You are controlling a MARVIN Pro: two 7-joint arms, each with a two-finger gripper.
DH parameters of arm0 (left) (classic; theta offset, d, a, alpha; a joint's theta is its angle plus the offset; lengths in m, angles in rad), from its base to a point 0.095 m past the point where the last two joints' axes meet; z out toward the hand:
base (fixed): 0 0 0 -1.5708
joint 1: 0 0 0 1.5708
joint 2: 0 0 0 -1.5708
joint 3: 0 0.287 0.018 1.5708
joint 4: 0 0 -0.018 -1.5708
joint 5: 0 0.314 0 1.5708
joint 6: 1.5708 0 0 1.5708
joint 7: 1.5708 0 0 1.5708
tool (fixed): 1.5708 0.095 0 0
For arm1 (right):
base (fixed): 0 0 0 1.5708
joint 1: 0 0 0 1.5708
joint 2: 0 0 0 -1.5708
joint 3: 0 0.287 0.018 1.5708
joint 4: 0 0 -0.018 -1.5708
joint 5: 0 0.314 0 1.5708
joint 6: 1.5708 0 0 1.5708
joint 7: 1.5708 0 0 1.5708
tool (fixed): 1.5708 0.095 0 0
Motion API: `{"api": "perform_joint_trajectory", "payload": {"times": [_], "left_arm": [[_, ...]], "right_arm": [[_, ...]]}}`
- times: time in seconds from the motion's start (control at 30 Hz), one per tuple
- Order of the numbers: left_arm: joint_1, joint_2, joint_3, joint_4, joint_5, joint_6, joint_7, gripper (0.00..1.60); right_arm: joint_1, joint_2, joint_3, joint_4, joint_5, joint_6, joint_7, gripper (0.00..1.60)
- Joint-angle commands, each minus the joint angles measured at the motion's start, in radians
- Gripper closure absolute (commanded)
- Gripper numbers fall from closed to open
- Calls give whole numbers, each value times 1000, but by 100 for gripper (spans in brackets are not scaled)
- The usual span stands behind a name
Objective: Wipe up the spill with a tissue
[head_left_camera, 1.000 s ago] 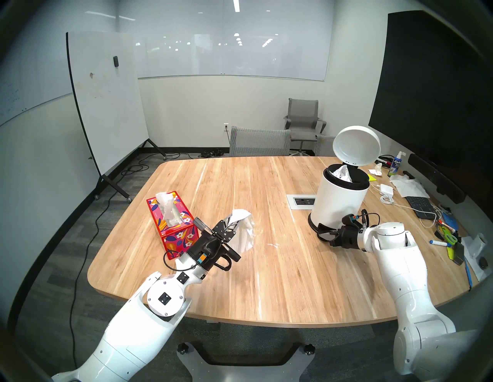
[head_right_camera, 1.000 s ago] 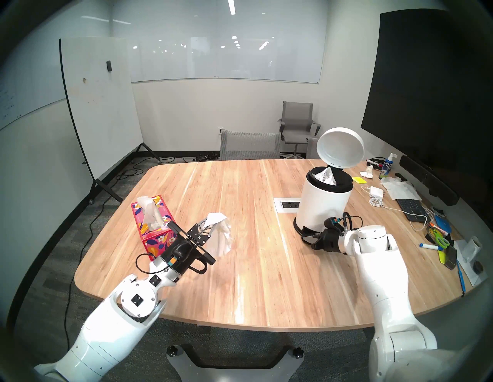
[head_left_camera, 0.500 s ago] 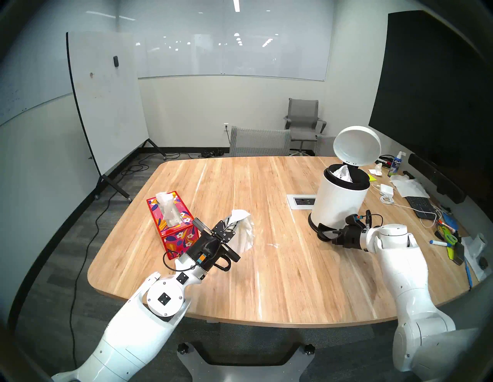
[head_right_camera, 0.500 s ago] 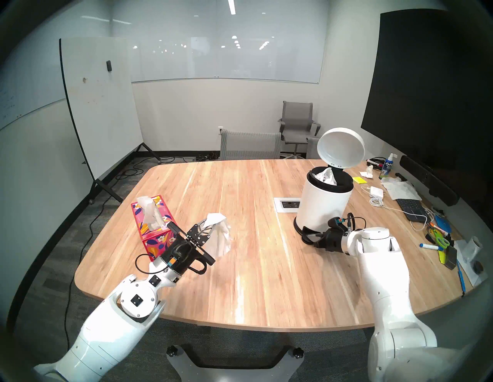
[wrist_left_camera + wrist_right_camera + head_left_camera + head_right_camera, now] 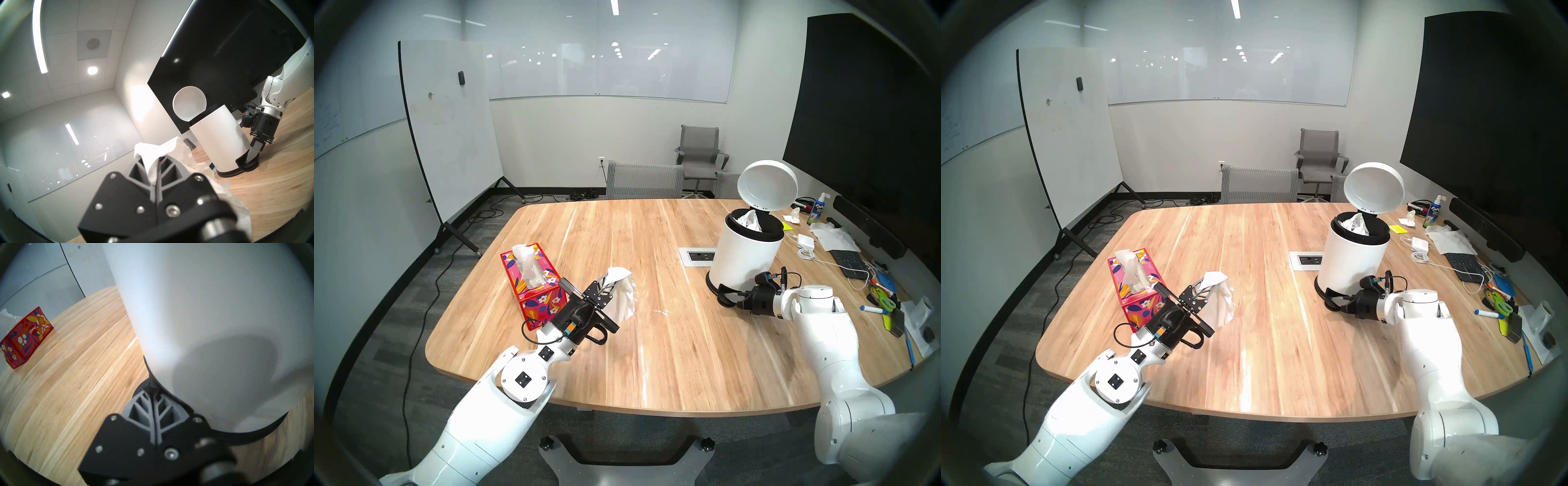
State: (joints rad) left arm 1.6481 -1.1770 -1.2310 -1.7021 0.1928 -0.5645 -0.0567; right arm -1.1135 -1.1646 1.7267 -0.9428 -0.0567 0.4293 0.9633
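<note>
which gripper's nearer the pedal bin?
Right. The right gripper is shut and pressing the pedal at the pedal bin base; the left gripper holds the tissue near the tissue box.

Hidden behind the left gripper (image 5: 608, 284): the near part of the tissue (image 5: 624, 298), its lower folds blurred at 4 o'clock in the left wrist view. Cut off at 12 o'clock in the right wrist view: the top of the white bin (image 5: 212, 314), with its pedal mostly covered by the right gripper (image 5: 153, 392). Too small and faint to outline on the table (image 5: 687, 339): the spill (image 5: 660, 311).
</note>
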Motion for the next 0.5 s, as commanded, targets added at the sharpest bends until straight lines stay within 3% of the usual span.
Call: {"api": "perform_joint_trajectory", "payload": {"times": [0.0, 0.47], "left_arm": [[-13, -9, 6, -5, -4, 5, -3, 160], [-16, -11, 12, -8, -9, 11, 0, 160]], "right_arm": [[-11, 22, -35, 20, -48, -6, -26, 160], [-39, 38, -65, -20, -69, -9, -26, 160]]}}
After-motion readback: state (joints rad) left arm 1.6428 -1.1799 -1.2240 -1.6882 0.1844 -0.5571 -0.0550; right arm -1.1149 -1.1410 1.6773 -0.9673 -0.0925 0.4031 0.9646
